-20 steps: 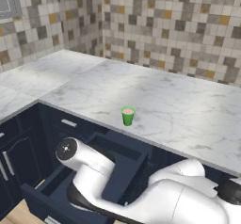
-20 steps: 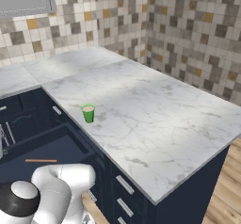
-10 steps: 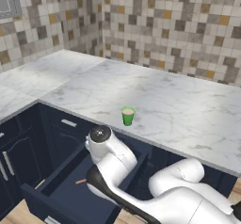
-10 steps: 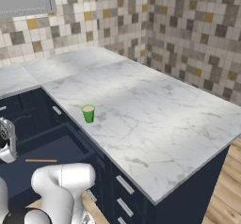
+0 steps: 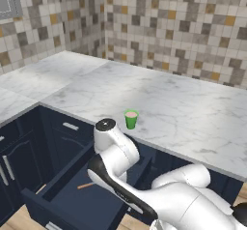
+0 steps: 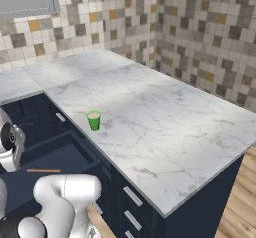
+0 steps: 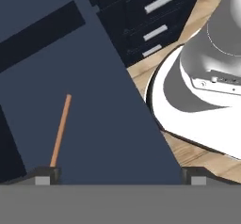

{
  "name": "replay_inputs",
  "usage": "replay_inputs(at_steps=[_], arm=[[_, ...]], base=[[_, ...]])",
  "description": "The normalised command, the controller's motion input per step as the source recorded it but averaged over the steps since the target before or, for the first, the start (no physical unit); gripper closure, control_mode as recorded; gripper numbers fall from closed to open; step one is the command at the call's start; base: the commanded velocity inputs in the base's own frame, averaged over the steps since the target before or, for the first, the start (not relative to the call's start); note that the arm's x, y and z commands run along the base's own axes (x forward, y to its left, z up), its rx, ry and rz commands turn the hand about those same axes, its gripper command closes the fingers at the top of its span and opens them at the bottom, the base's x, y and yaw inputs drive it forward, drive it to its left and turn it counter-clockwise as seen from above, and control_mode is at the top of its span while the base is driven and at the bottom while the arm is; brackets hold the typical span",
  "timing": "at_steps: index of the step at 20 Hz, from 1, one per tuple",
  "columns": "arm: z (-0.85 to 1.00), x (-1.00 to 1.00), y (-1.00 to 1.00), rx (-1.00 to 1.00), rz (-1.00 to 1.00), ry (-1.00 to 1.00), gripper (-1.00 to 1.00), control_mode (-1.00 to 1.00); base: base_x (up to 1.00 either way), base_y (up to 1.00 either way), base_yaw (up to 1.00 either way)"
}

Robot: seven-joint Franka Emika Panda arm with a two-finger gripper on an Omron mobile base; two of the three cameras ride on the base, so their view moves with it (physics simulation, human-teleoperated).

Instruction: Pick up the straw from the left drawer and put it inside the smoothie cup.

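Note:
The left drawer (image 5: 46, 207) is pulled out below the counter, its inside navy (image 6: 62, 158). On its floor lies the straw (image 5: 86, 185), a thin orange-brown stick (image 6: 43, 170) that nothing touches. The hand view looks down into the drawer (image 7: 101, 105). There the straw (image 7: 61, 130) runs up from just above the left fingertip (image 7: 47, 175). My gripper (image 7: 120, 177) is open, tips far apart, nothing between them. The smoothie cup (image 5: 130, 119), green with a pink top, stands upright on the marble counter near its front edge (image 6: 93, 120).
The marble counter (image 5: 183, 113) wraps around an inner corner under a tiled wall. A column of narrow navy drawers (image 7: 155, 11) with silver handles stands beside the open drawer, above wooden floor (image 7: 141, 75). My white arm (image 5: 113, 151) arches over the drawer's right side.
My arm has swung up and to the right over the open drawer, and its upper joint now enters the left edge of the right base view. Straw and cup have not moved.

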Motion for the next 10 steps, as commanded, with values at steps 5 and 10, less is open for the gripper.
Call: replay_inputs(at_steps=[5,10], arm=[[-0.07,0.0,0.0,0.0,-0.22,0.02,-1.0,-1.0],[-0.12,0.0,0.0,0.0,-0.19,0.0,-1.0,-1.0]], base=[[0.0,0.0,0.0],[0.0,0.0,0.0]])
